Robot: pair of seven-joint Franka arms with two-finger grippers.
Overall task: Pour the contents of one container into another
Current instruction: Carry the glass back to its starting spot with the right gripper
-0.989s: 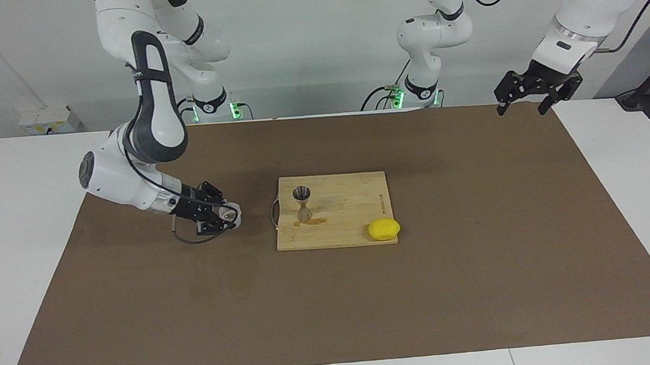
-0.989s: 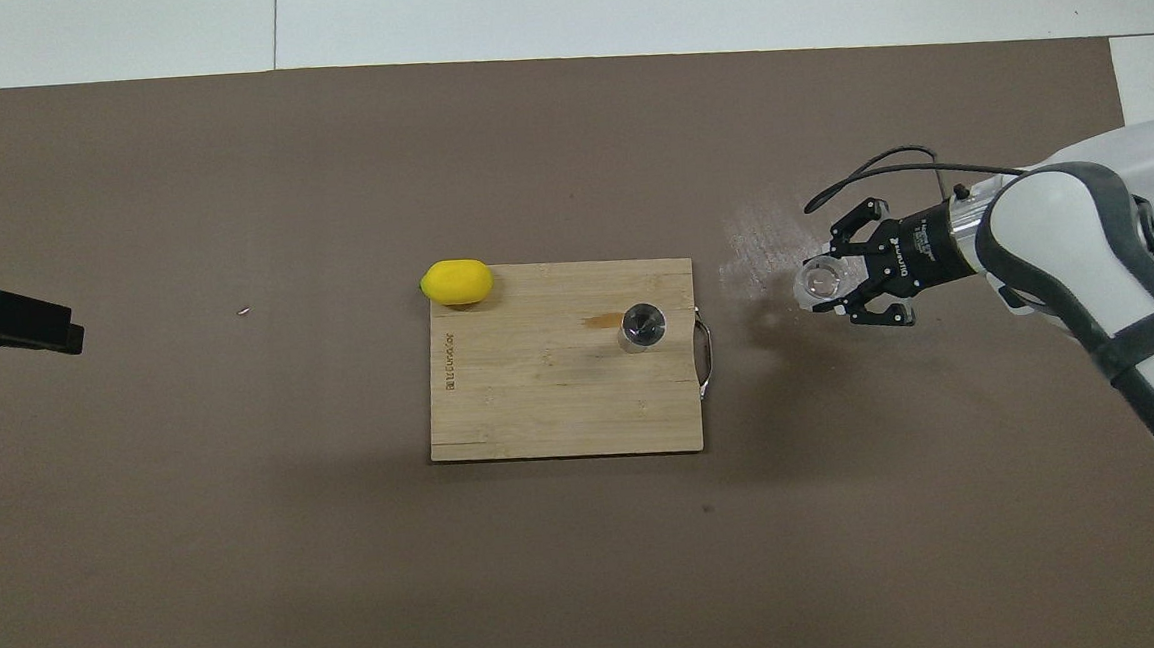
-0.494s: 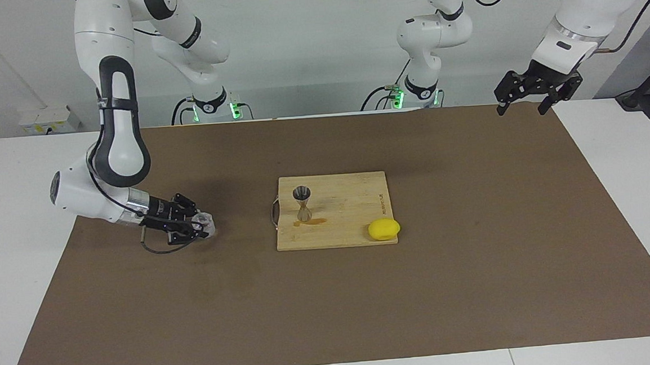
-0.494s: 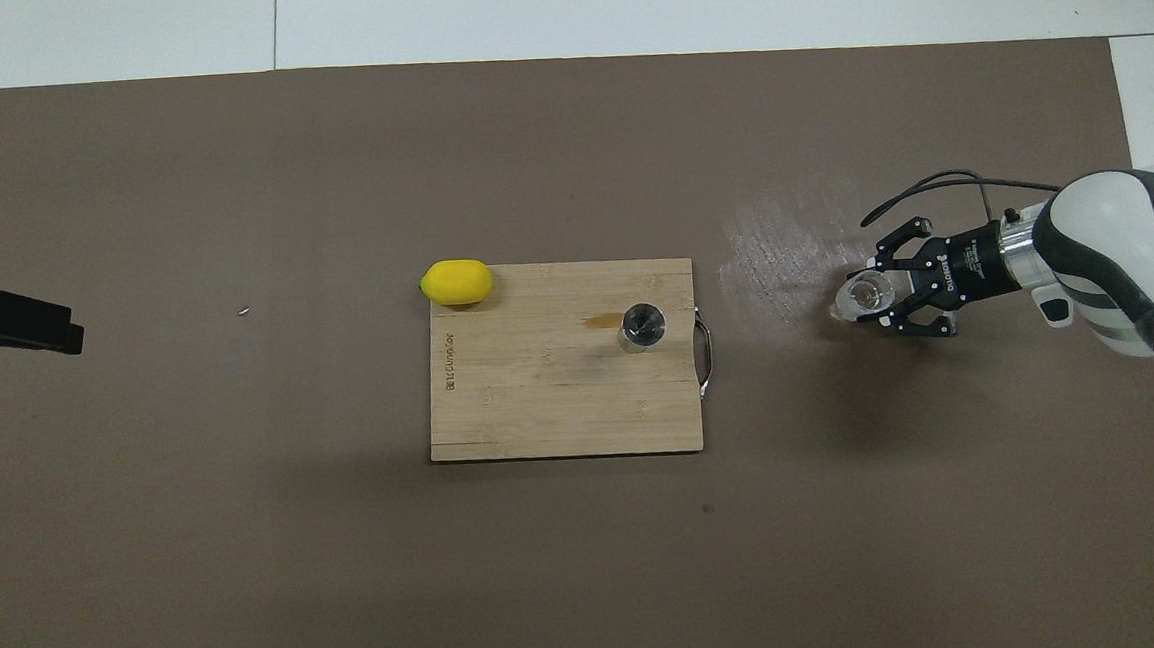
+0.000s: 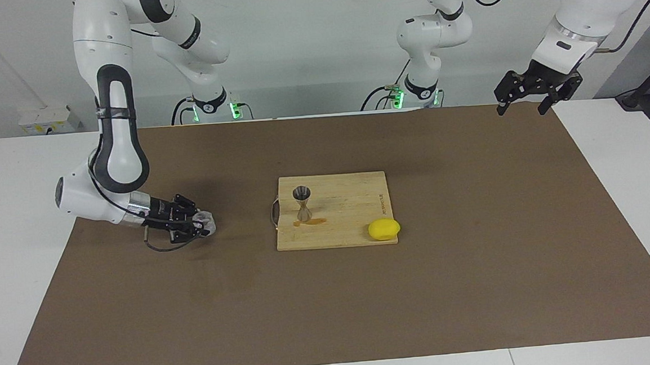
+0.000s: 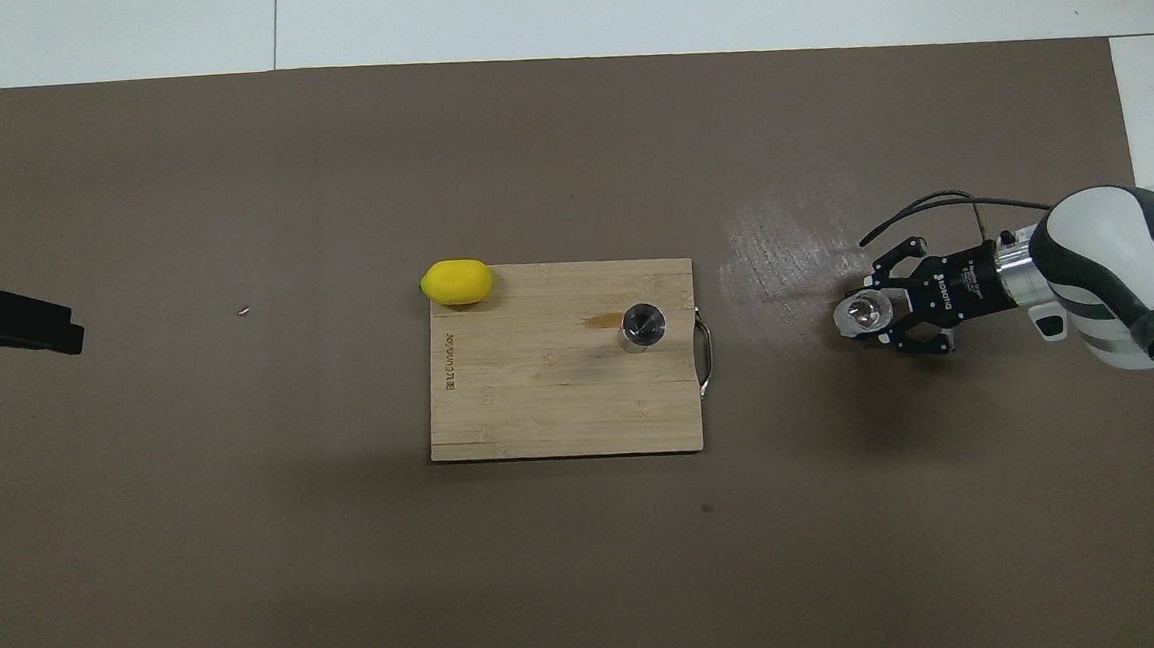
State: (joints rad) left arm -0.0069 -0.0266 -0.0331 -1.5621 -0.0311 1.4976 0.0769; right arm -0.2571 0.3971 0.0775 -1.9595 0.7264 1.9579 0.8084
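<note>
The clear glass tumbler (image 5: pixel 206 220) (image 6: pixel 859 313) is down at the brown mat toward the right arm's end of the table, its mouth facing up in the overhead view. My right gripper (image 5: pixel 201 224) (image 6: pixel 877 314) is shut on it from the side; whether the glass rests on the mat I cannot tell. The steel jigger (image 5: pixel 302 203) (image 6: pixel 643 326) stands upright on the wooden cutting board (image 5: pixel 348 201) (image 6: pixel 541 396), with a small amber spill (image 5: pixel 311 222) (image 6: pixel 600 320) beside its foot. My left gripper (image 5: pixel 522 108) (image 6: pixel 11 324) waits open above the middle of the mat's left edge.
A yellow lemon (image 5: pixel 384 229) (image 6: pixel 456 281) lies at the board's corner farthest from the robots, toward the left arm's end. The board's metal handle (image 6: pixel 706 356) faces the glass. A pale wet smear (image 6: pixel 767 242) marks the mat between board and glass.
My right gripper has carried the glass away from the board toward the right arm's end, lowered it to the mat and turned it more upright. The left arm has not moved.
</note>
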